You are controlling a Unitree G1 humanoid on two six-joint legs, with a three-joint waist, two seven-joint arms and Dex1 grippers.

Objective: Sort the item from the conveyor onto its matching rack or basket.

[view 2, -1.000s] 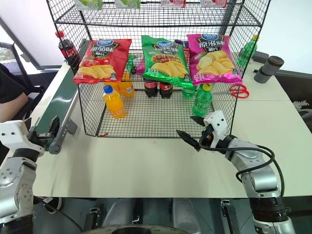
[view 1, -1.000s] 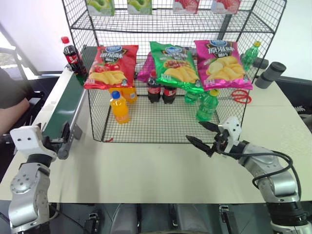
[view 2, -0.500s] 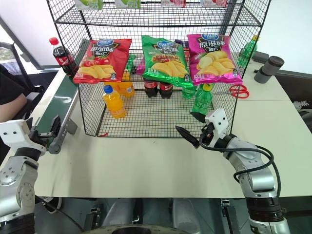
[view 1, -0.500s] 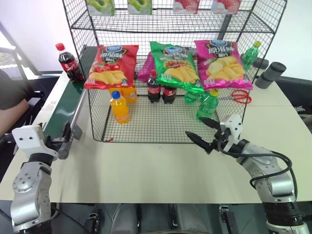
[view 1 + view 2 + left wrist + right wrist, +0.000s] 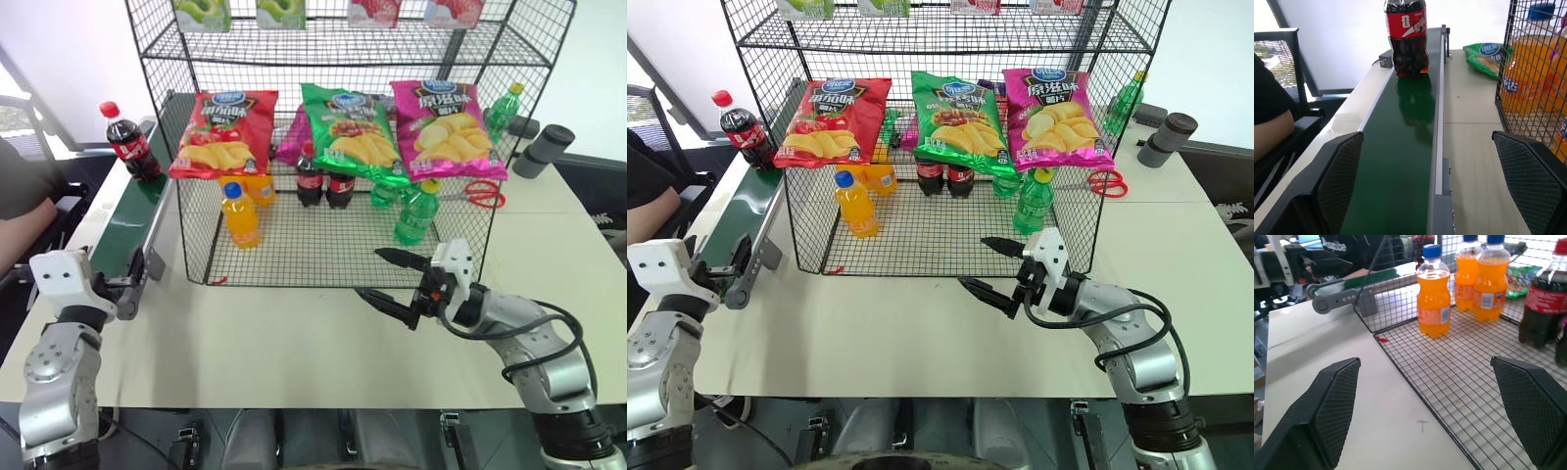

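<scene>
The item, a small cola bottle with a red cap and label, stands upright on the conveyor, a dark green belt along the left side of the rack. In the left wrist view the cola bottle is far up the belt. My left gripper waits open at the belt's near end, well short of the bottle. My right gripper is open and empty above the table in front of the rack, pointing left.
Orange-drink bottles, cola bottles and green bottles stand on the rack's bottom tier behind hanging crisp bags. Red scissors and a grey cylinder lie at the right. A person's arm is left of the conveyor.
The cola bottle has ridden the belt toward me, away from the rack's back corner. My right gripper has swung left and drawn back a little. My left gripper stayed put.
</scene>
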